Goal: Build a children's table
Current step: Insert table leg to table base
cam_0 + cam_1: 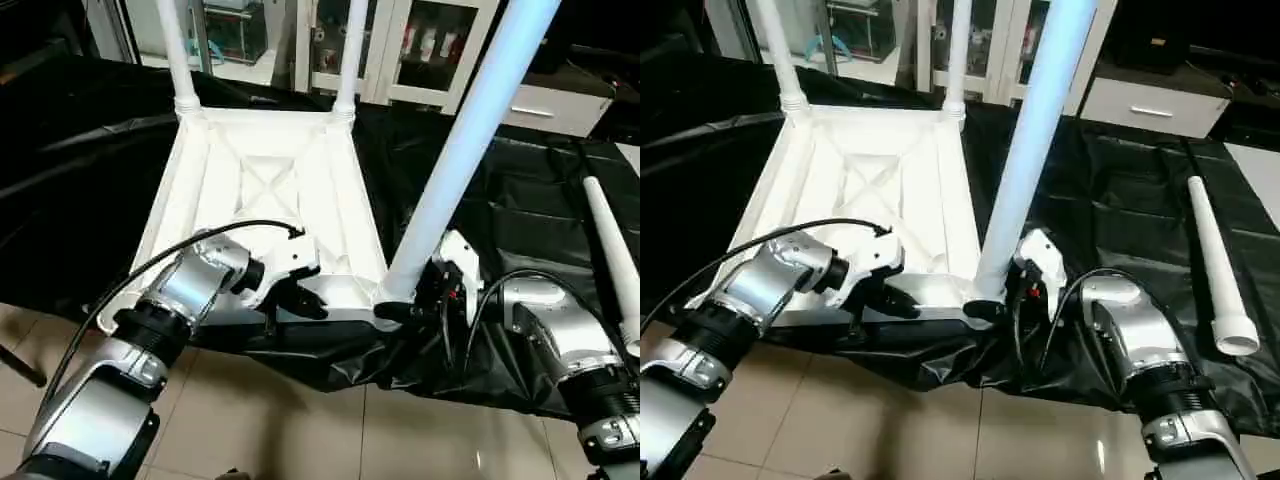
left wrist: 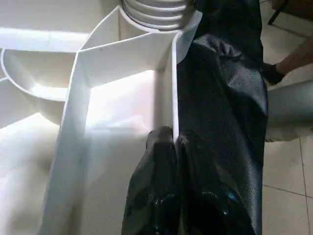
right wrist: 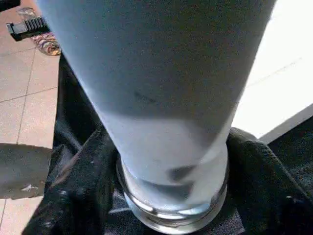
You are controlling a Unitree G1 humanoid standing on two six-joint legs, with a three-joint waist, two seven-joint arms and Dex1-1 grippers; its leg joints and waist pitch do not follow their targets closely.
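The white tabletop [image 1: 265, 205] lies upside down on the black-covered work surface [image 1: 500, 200], ribbed underside up, its near edge at the surface's front; two legs [image 1: 176, 50] stand in the far corner sockets, a third leg [image 1: 470, 140] rises from the near right corner, and a fourth leg [image 1: 1215, 265] lies loose on the black cover, well apart to the right. The left gripper [image 1: 300, 300] is pinched tight on the tabletop's near rim; its wrist view shows the fingers [image 2: 156, 196] pressed together over the thin white wall, with a ribbed socket just beyond, detail the head views do not give. The right gripper [image 1: 405, 312] sits at the third leg's foot; its wrist view shows a finger [image 3: 78, 186] on each side of the leg's base, though I cannot tell whether they press it. No writing is readable anywhere.
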